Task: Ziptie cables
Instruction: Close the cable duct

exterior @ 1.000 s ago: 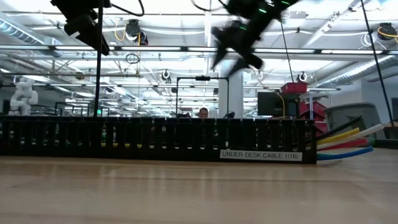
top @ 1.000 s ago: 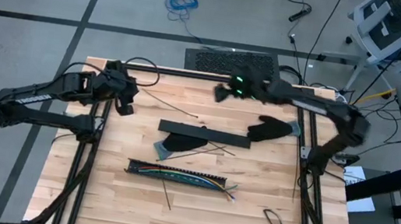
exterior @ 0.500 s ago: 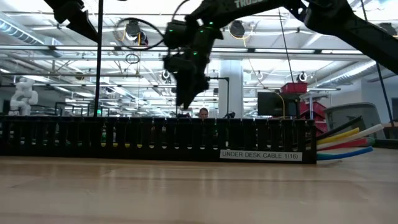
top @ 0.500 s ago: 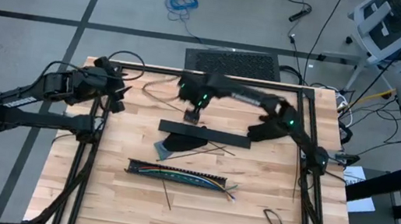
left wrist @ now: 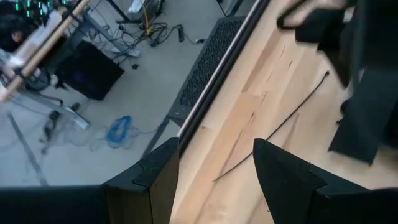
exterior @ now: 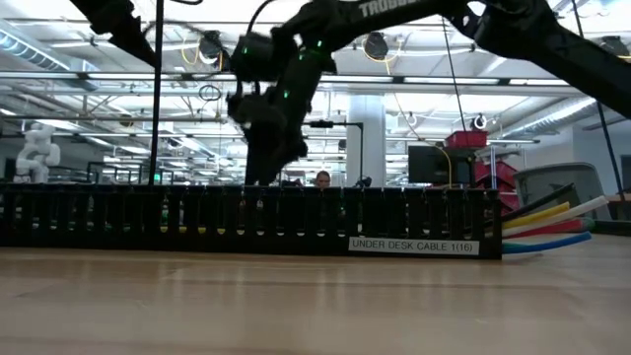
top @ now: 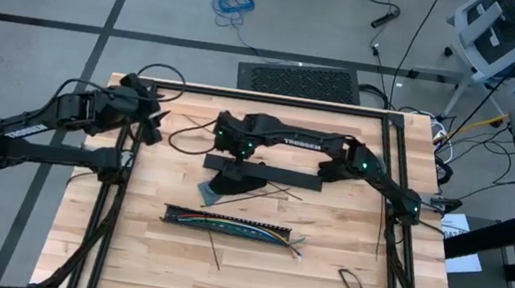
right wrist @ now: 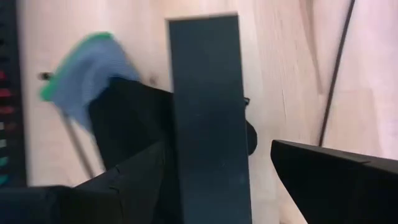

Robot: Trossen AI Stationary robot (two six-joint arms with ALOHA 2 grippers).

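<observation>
Right tool [top: 234,153] has swung over the black bar [top: 264,172], fingers wide, empty (left tool [top: 153,127] half-open, idle); cables [top: 236,227] untouched.

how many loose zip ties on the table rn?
4 that I can make out: one zip tie near the back edge, two by the flat black bar, one before the slotted tray. More may be hidden.

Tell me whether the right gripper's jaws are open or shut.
Open. In the right wrist view the right gripper has its jaws standing well apart above the long black cover, holding nothing.
</observation>
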